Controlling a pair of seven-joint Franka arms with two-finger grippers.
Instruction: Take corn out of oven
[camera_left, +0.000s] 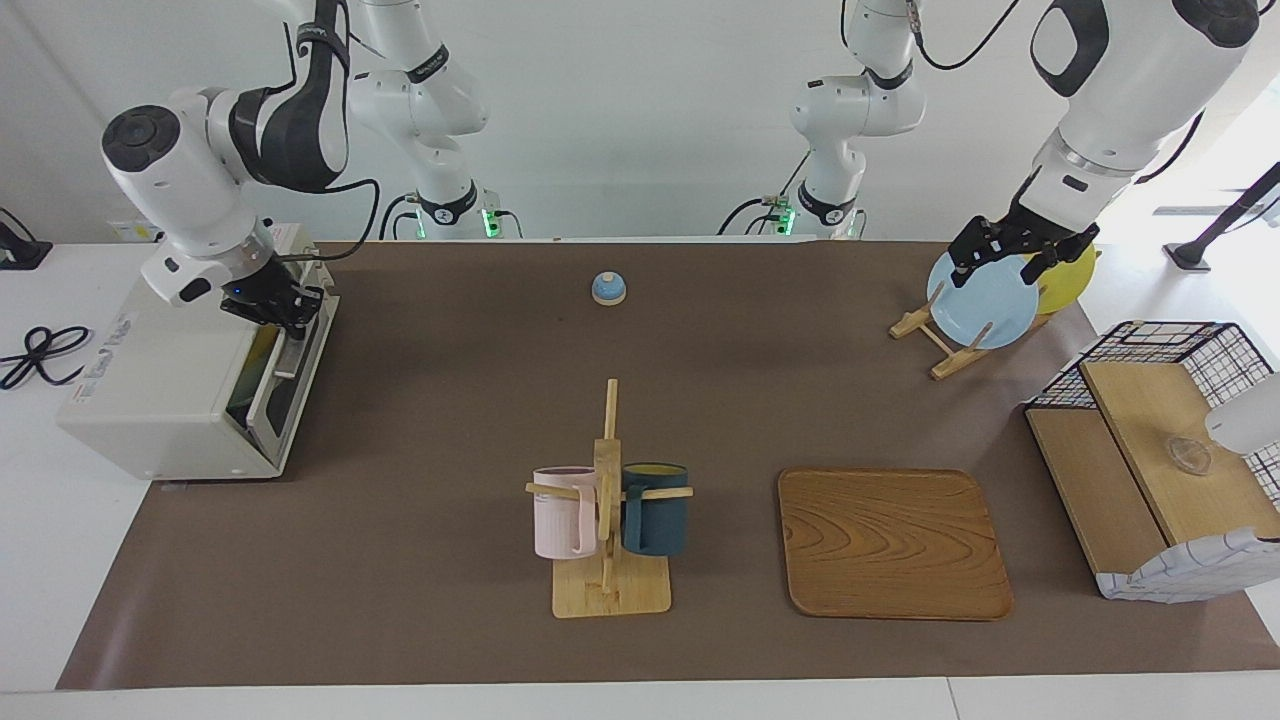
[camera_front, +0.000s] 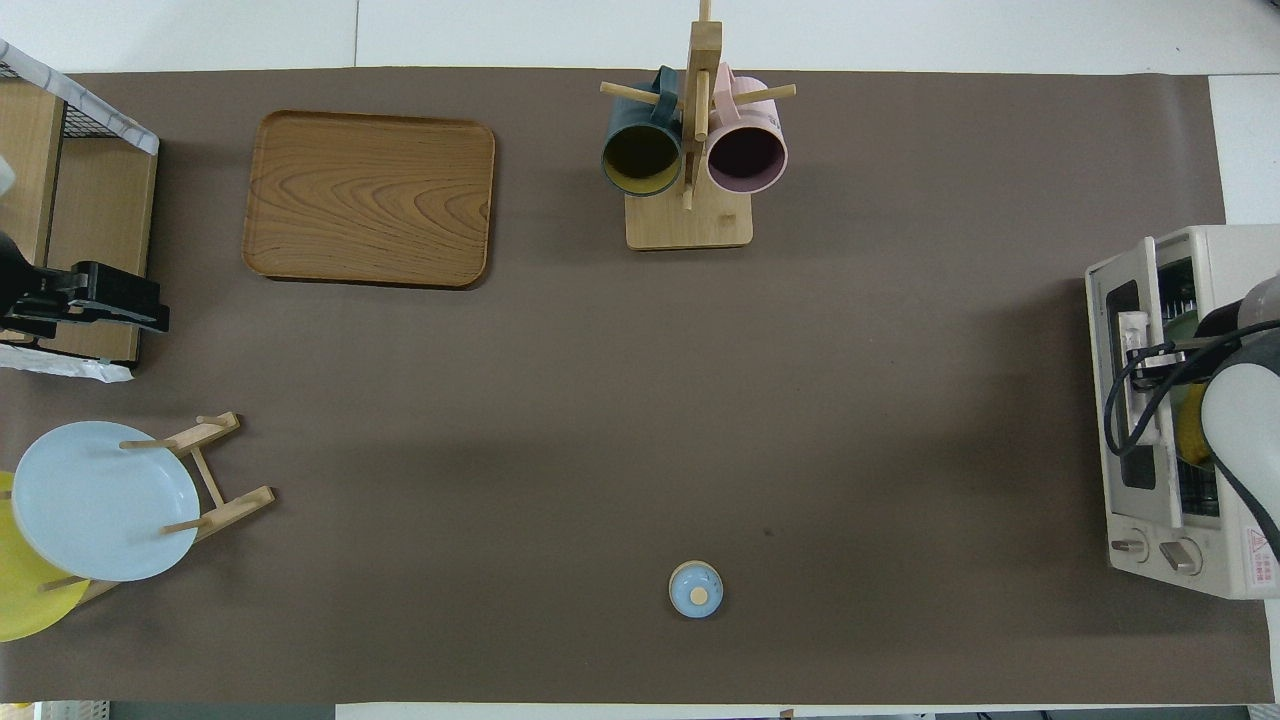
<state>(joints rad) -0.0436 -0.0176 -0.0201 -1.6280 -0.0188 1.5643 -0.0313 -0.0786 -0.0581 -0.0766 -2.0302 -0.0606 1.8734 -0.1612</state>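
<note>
The off-white oven (camera_left: 170, 400) stands at the right arm's end of the table, and its dark glass door (camera_left: 290, 385) is tilted a little way open. It also shows in the overhead view (camera_front: 1225, 260). A patch of the yellow corn (camera_front: 1190, 432) shows inside through the gap; the rest is hidden by the arm. My right gripper (camera_left: 285, 308) is at the door's top edge, shut on the handle. My left gripper (camera_left: 1008, 262) hangs open and empty near the plate rack and waits.
A blue plate (camera_left: 980, 300) and a yellow plate (camera_left: 1070, 280) stand in a wooden rack. A black wire basket (camera_left: 1170, 350) with wooden boards stands at the left arm's end. A wooden tray (camera_left: 893, 543), a mug rack (camera_left: 607, 500) and a small blue bell (camera_left: 608, 288) sit mid-table.
</note>
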